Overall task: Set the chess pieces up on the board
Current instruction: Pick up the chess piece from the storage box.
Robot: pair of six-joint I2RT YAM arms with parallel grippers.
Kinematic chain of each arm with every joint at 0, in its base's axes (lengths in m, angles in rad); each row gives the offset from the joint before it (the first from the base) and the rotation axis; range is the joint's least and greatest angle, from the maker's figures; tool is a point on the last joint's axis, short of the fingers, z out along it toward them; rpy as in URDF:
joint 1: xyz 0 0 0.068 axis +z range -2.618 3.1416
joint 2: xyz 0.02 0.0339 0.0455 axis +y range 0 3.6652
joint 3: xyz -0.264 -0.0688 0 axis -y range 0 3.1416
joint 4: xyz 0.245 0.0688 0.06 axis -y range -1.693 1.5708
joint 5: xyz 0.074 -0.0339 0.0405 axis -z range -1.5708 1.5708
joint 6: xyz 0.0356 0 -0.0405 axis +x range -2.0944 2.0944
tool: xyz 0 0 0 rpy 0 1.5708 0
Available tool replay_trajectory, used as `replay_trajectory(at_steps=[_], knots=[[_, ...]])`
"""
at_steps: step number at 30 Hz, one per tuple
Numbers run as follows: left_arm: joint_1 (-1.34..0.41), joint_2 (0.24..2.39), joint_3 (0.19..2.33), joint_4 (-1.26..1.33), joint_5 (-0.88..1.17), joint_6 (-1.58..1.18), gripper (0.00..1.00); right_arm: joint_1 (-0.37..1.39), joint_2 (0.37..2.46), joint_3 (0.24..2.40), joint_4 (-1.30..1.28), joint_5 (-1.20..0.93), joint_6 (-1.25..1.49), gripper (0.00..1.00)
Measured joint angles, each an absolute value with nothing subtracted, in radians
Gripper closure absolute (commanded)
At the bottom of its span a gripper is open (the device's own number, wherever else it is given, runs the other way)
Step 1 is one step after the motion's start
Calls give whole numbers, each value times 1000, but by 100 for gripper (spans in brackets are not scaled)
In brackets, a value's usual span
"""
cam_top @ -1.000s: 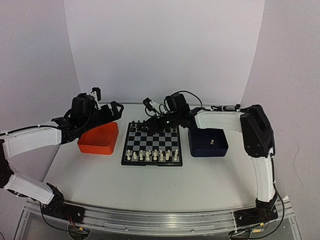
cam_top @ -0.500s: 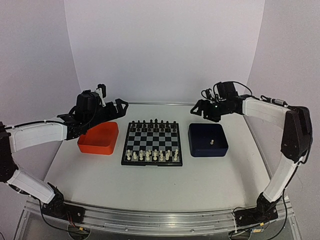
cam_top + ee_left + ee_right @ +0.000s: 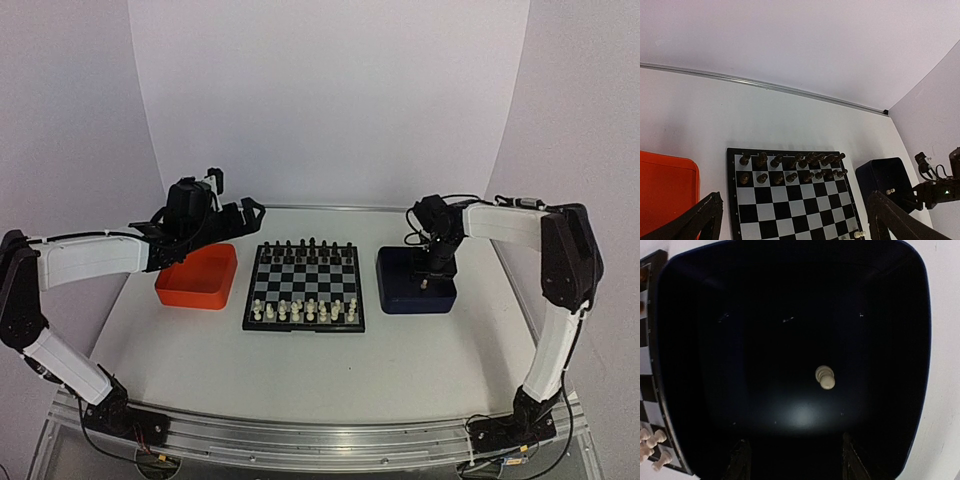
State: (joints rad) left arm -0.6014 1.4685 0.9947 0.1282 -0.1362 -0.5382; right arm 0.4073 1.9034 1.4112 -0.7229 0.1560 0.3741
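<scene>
Cream-white, one chess piece sits near the middle of the dark blue tray. The right gripper hovers above, jaws apart and empty; it should centre on the piece, then close gently. The left gripper stands wide apart beside the board.

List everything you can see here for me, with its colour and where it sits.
Board: one, black and light-grey checks, mid-table.
Cream chess pieces: many, too small to count, board's near rows.
Lone cream piece: one, inside the blue tray.
Black chess pieces: many, board's far rows.
Orange tray: one, left of board.
Blue tray: one, dark blue, right of board.
Table: one, white, under everything.
Left hand: one, black, open, above orange tray's far edge.
Right hand: one, black, open, over blue tray.
</scene>
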Motion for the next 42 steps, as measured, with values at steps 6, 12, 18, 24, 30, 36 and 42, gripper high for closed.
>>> replay_trajectory(at_steps=[6, 12, 18, 24, 30, 36, 42], knots=[[-601, 1468, 995, 127, -133, -546, 0, 356, 2023, 1448, -735, 153, 351, 62], [-601, 1468, 995, 122, -131, -553, 0, 332, 2073, 1474, -735, 124, 335, 86], [-601, 1468, 995, 122, -124, -559, 0, 332, 2074, 1478, -727, 110, 328, 82], [-601, 1468, 995, 122, -114, -559, 0, 332, 2074, 1489, -727, 111, 319, 80], [-601, 1466, 994, 121, -107, -564, 0, 332, 2081, 1528, -726, 126, 315, 84], [-601, 1452, 992, 121, -107, -576, 0, 332, 2092, 1549, -723, 129, 305, 100], [-601, 1442, 992, 121, -108, -576, 0, 332, 2080, 1550, -725, 131, 301, 100]])
